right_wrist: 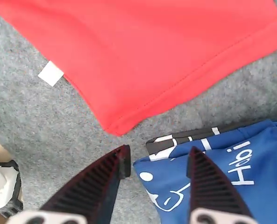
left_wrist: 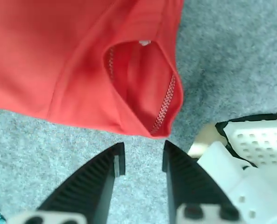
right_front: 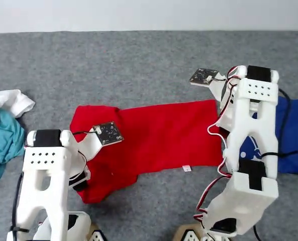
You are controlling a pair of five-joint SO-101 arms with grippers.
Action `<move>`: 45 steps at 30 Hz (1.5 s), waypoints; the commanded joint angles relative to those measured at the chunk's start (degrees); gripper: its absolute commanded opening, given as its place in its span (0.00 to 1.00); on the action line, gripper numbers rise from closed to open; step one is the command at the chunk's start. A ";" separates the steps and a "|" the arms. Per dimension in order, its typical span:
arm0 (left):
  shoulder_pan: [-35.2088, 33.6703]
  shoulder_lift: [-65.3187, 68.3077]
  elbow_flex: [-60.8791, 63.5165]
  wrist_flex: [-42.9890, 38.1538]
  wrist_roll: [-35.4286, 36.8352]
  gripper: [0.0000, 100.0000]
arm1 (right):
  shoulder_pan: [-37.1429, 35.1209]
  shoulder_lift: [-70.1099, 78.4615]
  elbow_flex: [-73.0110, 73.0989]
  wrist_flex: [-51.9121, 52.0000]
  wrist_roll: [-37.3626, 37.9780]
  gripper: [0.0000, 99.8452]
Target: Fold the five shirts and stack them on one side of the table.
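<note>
Tabletop: grey, felt-like. The red shirt lay spread flat across the middle, between the two arms. The blue shirt was at the right edge, partly behind the right arm. A teal shirt was bunched at the left edge, with a white shirt crumpled just above it and touching it.

My count was four shirts, one of each colour. A dark striped edge under the blue one might have been the fifth, but I couldn't tell.

I judged the red shirt light, limp and floppy. It would sag and drag on the rough surface, so I'd pinch hems or corners rather than the middle. The best holds looked like the sleeve opening and the hem corner.

The left jaws were slightly parted and empty, just short of that sleeve. The right jaws were wider apart and also empty, over the gap between the red corner and the blue shirt. There was one small white tag on the red hem.
</note>
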 commanded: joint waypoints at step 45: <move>-11.16 72.18 -74.24 -12.13 34.37 0.00 | -4.35 35.47 -32.35 -31.08 -20.66 0.02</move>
